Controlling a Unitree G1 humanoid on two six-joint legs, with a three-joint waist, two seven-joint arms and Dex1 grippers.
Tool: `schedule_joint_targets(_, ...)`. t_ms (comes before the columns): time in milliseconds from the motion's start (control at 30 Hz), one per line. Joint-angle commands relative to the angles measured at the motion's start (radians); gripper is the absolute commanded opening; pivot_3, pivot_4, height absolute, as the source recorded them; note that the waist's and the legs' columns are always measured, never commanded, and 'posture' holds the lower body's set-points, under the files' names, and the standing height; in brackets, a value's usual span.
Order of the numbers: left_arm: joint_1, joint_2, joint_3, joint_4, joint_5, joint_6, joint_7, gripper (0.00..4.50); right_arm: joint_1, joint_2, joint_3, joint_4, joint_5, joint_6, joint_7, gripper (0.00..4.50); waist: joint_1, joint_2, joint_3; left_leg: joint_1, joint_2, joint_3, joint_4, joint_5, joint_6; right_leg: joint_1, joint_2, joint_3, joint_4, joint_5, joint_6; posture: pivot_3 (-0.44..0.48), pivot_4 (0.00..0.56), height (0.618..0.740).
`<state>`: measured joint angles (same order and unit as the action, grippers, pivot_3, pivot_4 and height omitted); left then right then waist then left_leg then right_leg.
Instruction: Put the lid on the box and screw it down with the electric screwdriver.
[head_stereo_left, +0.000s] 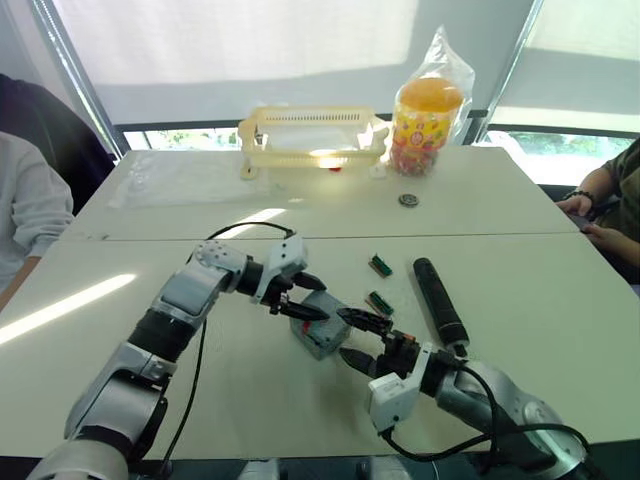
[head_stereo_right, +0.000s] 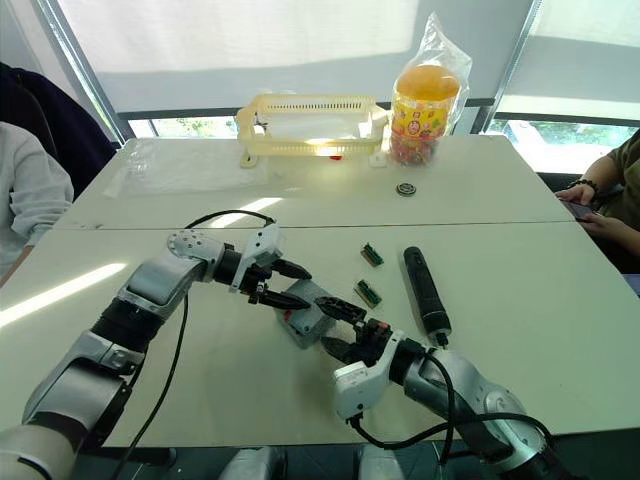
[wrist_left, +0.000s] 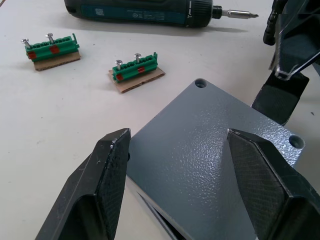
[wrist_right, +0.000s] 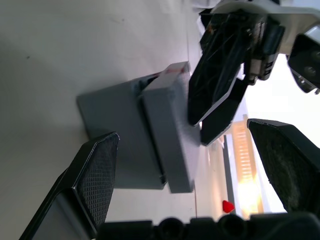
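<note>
The grey box (head_stereo_left: 318, 340) stands at mid-table with the flat grey lid (wrist_left: 210, 145) lying on top, slightly shifted off the box's outline (wrist_right: 120, 135). My left gripper (head_stereo_left: 300, 297) hovers open just over the lid's left side, its fingers (wrist_left: 107, 180) spread apart with nothing between them. From the near right, my right gripper (head_stereo_left: 357, 338) points at the box, open, one finger (wrist_right: 95, 175) on each side of it and not touching. The black electric screwdriver (head_stereo_left: 438, 300) lies on the table to the right of the box, untouched.
Two small green terminal pieces (head_stereo_left: 380, 265) (head_stereo_left: 378, 301) lie between box and screwdriver. At the far edge stand a yellow slotted basket (head_stereo_left: 312, 135) and a bagged candy jar (head_stereo_left: 428, 120), with a small round object (head_stereo_left: 407, 200) nearby. People sit at the table's left and right (head_stereo_left: 590, 210).
</note>
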<state>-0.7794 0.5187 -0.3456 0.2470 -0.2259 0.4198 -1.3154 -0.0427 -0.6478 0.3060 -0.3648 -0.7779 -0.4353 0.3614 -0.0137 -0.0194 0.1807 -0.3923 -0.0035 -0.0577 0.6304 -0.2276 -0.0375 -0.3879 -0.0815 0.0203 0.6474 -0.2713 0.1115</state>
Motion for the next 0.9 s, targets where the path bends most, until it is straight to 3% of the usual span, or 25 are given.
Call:
schedule_joint_targets(33,0.011,0.006,-0.020,0.026,0.031,-0.011,-0.019,3.14,0.007,-0.022,-0.031,-0.020,0.040,-0.034,-0.003,4.45,0.000,0.000,0.000,0.000,0.000,0.000,0.000,0.000,0.000,0.000,0.000,0.000,0.000,0.000,0.000,0.000,0.150,0.740)
schedule_joint_targets(400,0.018,-0.003,-0.013,0.022,0.028,-0.036,-0.035,3.14,0.029,-0.005,-0.098,-0.055,0.212,-0.027,0.005,4.45,0.000,0.000,0.000,0.000,0.000,0.000,0.000,0.000,0.000,0.000,0.000,0.000,0.000,0.000,0.000,0.000,0.150,0.740)
schedule_joint_targets(900,-0.002,-0.011,0.009,0.012,0.018,-0.018,-0.029,3.14,-0.001,0.057,-0.052,-0.017,0.178,-0.007,0.036,4.45,0.001,0.000,0.000,0.000,0.000,0.000,0.000,0.000,0.000,0.000,0.000,0.000,0.000,0.000,0.000,0.000,0.150,0.740)
